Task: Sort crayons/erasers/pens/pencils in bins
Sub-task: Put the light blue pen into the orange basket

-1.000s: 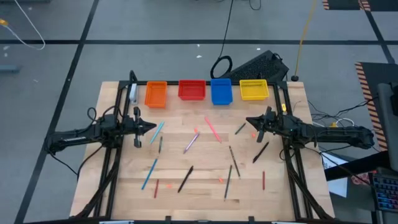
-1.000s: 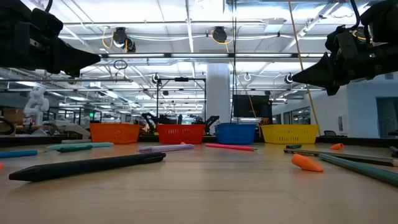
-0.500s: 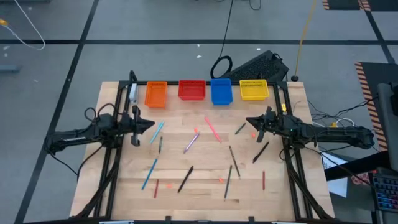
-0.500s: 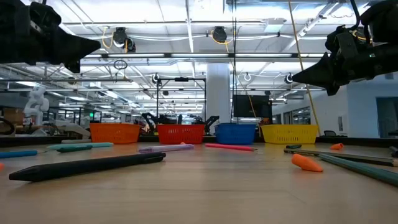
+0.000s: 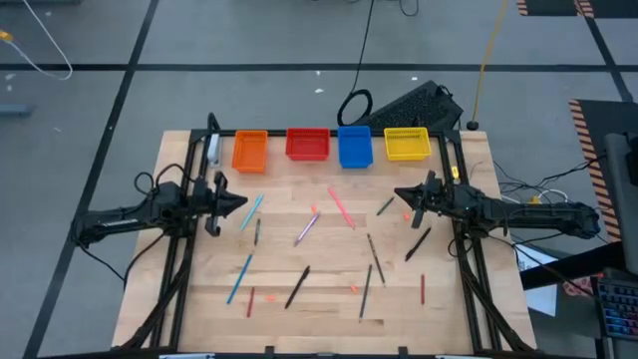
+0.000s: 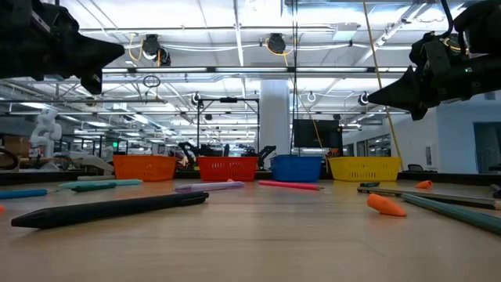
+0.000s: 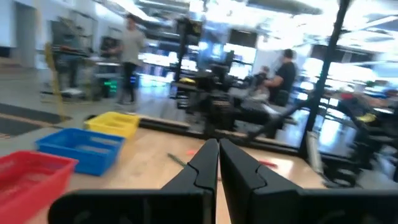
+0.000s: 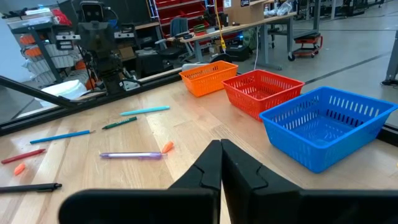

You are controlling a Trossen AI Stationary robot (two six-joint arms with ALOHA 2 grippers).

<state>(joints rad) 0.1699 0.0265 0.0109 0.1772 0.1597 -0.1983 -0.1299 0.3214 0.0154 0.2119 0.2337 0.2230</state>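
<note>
Four bins stand in a row at the table's far edge: orange [image 5: 250, 152], red [image 5: 307, 145], blue [image 5: 354, 147] and yellow [image 5: 406, 145]. Pens, pencils, crayons and erasers lie scattered flat on the wood, among them a light blue pen [image 5: 251, 208], a purple pen [image 5: 306, 229], a pink pencil [image 5: 341, 206], a black pen [image 5: 297, 286], a red crayon [image 5: 422, 288] and an eraser [image 5: 314, 211]. My left gripper [image 5: 242, 202] hovers shut above the table's left side, holding nothing. Over the right side, my right gripper [image 5: 399, 193] also hovers shut, with nothing in it.
A black panel-like object and a cable loop [image 5: 353, 104] lie beyond the bins, off the table. Black frame rails run along the table's left [image 5: 189, 179] and right [image 5: 461, 170] sides. People stand in the room beyond the table in the left wrist view.
My left gripper has risen a little and drawn back slightly toward the table's left edge, staying shut. My right gripper and the things on the table have kept still.
</note>
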